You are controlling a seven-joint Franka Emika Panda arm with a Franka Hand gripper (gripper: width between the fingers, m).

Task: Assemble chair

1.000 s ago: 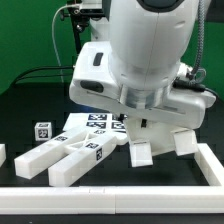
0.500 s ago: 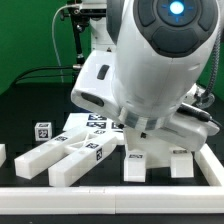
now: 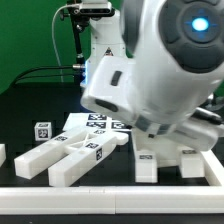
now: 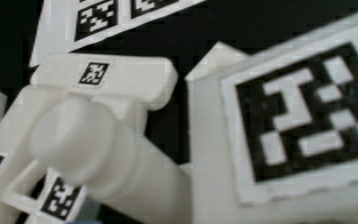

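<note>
**Exterior view.** The arm (image 3: 160,70) fills the frame from 12 to 4 o'clock, its white casing leaning over the black surface (image 3: 25,115). A green backdrop (image 3: 30,40) stands at 10 o'clock.

**Hand.** It is hidden behind the casing in this view, and only a blurred, rounded white finger can be made out in the wrist view. Cannot tell how far the hand is open, but it most likely has hold of the part with the two short blocks.

**Chair.** Partly joined up; the loose white chair parts (image 3: 60,160) are spread over the surface.
- The long bars (image 3: 85,160) lie side by side at 7 o'clock of the frame, their far ends pointing toward 2 o'clock. One carries a tag near that end.
- Another white piece (image 3: 3,153) is cut off by the frame edge at 9 o'clock.
- Two short blocks stand upright at 5 o'clock, just under the arm: one block (image 3: 146,164) and a second block (image 3: 191,160). They stand apart from each other, both fixed to a white panel. The rest of it is hidden by the casing.

**Other items.** The marker board (image 3: 92,122) lies flat at 1 o'clock of the bars. A small tagged cube (image 3: 42,131) sits at 9 o'clock of the board, apart from it. A low white wall (image 3: 100,196) runs along the 6 o'clock edge.

**Wrist view.** Close and blurred. A white part behind the rounded finger (image 4: 78,140) carries a small tag on its blocky end. Just beside it is a white face with one large tag (image 4: 309,110); cannot tell which part that is.
</note>
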